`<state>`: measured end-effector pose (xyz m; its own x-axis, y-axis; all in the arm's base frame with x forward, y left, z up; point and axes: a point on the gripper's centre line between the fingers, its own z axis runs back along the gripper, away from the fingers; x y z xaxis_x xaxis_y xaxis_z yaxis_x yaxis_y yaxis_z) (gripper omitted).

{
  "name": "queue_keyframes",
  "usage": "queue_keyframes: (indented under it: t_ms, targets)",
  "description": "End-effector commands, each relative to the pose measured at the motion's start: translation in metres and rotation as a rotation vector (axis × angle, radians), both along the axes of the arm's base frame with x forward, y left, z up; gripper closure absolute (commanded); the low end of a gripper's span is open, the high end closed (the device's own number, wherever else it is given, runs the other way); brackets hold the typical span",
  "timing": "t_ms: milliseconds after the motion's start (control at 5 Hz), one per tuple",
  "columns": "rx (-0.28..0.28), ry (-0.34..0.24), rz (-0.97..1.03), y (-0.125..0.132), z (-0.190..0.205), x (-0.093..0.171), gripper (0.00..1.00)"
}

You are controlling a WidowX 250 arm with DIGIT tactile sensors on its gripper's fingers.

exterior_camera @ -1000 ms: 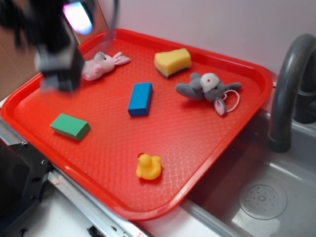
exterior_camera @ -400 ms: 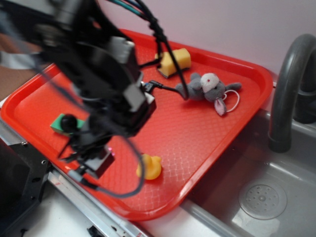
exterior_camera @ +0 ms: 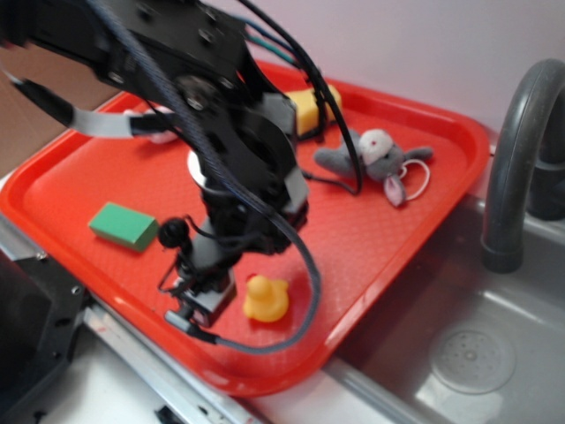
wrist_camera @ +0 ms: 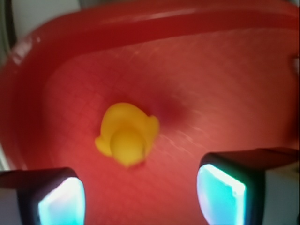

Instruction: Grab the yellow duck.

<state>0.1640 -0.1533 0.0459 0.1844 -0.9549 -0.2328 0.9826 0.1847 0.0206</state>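
Duck: the yellow duck (wrist_camera: 125,134) sat free on the tray (exterior_camera: 388,238), not grabbed yet.
Hand: your hand (wrist_camera: 140,194) was spread wide, just short of it.
Left: lower, close.

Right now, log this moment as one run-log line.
phase: approach | gripper: open, empty, above tray | yellow duck: on tray, ahead of fingers, not touched | grasp: not yet done
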Motion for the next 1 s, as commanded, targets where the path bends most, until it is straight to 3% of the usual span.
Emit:
queue_keyframes:
  t_ms: [0, 200, 400, 600, 800]
  targets:
    - [-0.04, 0.041, -0.038, -0.009, -0.027, -0.022, 0.0]
    - [-0.079, 0.031, -0.014, -0.007, -0.027, -0.027, 1.0]
    - [-0.104, -0.05, 0.098, 0.006, -0.007, -0.021, 1.0]
    - [-0.092, -0.144, 0.343, 0.026, 0.031, -0.009, 1.0]
    - [-0.05, -0.128, 0.592, 0.072, 0.082, 0.02, 1.0]
